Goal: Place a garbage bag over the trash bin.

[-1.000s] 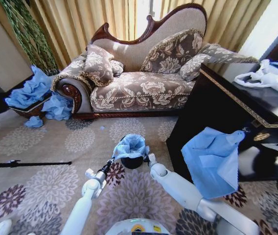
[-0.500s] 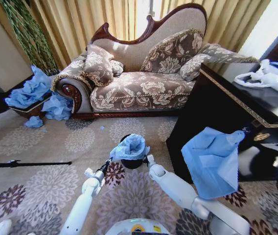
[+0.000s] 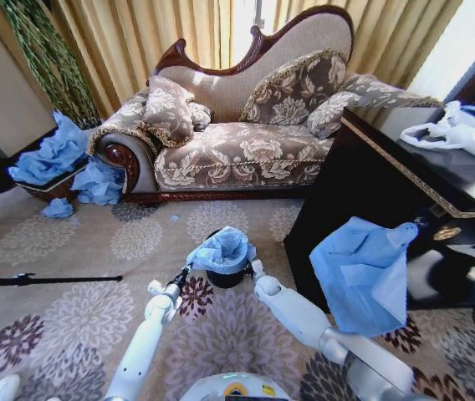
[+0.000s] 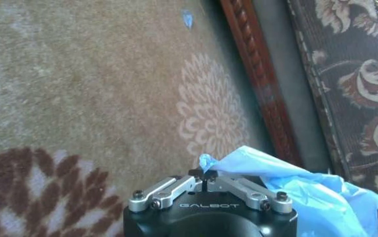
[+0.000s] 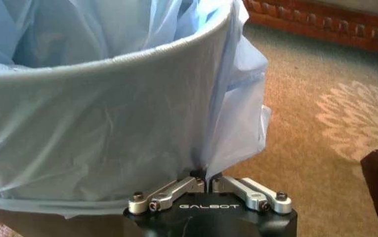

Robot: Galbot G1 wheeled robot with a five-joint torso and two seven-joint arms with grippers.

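Garbage bag [image 3: 221, 249] hides trash bin [image 3: 226, 276] rim; both grippers pinch it.

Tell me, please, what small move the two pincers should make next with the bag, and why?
Probably pull the left side down. The right pincer is shut on the bag, already stretched over that side of the bin. The left pincer is also shut on the bag, but its corner looks bunched, off the rim, so that side seems unseated.

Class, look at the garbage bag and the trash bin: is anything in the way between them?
Nothing visible. The garbage bag already drapes over the trash bin rim, with the left gripper and right gripper each pinching its edge on opposite sides.
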